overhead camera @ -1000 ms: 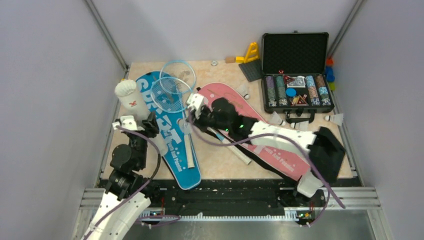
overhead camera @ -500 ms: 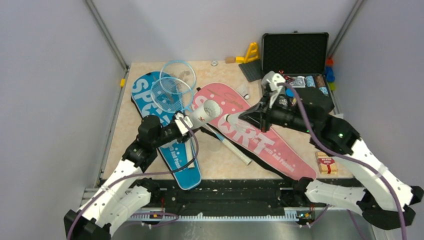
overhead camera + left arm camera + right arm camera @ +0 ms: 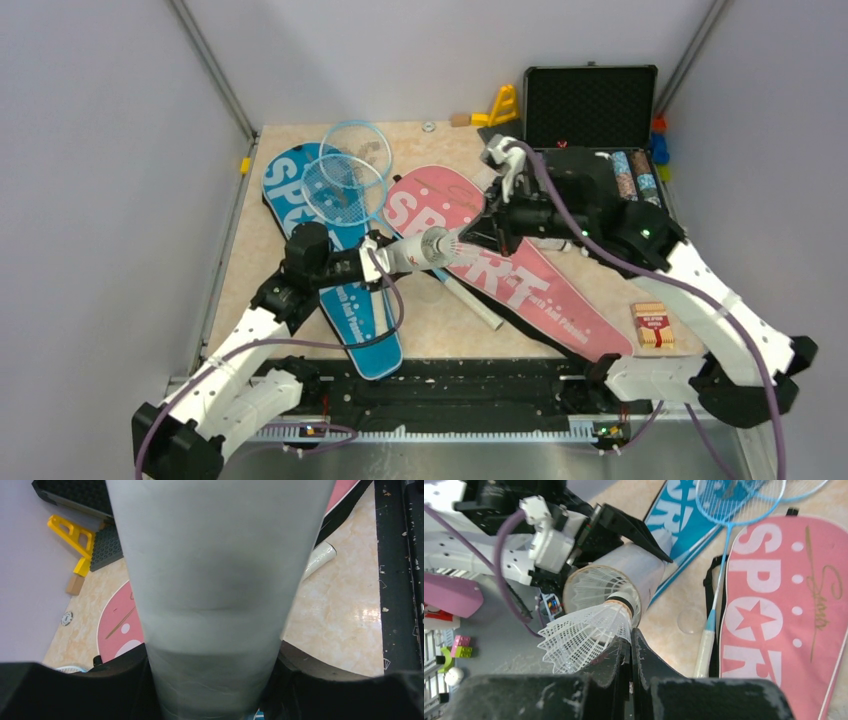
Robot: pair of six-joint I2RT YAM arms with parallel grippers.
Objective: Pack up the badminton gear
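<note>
The tube (image 3: 215,580) looks matt and smooth, the shuttlecock (image 3: 584,630) skirt netted plastic, the tabletop (image 3: 345,615) glossy, stone-patterned.

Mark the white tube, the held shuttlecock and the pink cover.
white tube (image 3: 636,570): right wrist view, side wall.
shuttlecock (image 3: 579,635): right wrist view, mesh skirt.
pink cover (image 3: 545,300): top external view, lower middle.

tube (image 3: 410,250) lies level mid-table. shuttlecock (image 3: 584,630) at its right mouth. Left of tube: first cover (image 3: 352,312), racket heads (image 3: 343,190) on it. Right: second cover (image 3: 540,285). Behind-right: open case (image 3: 592,110). Front-right: small box (image 3: 652,325).
</note>
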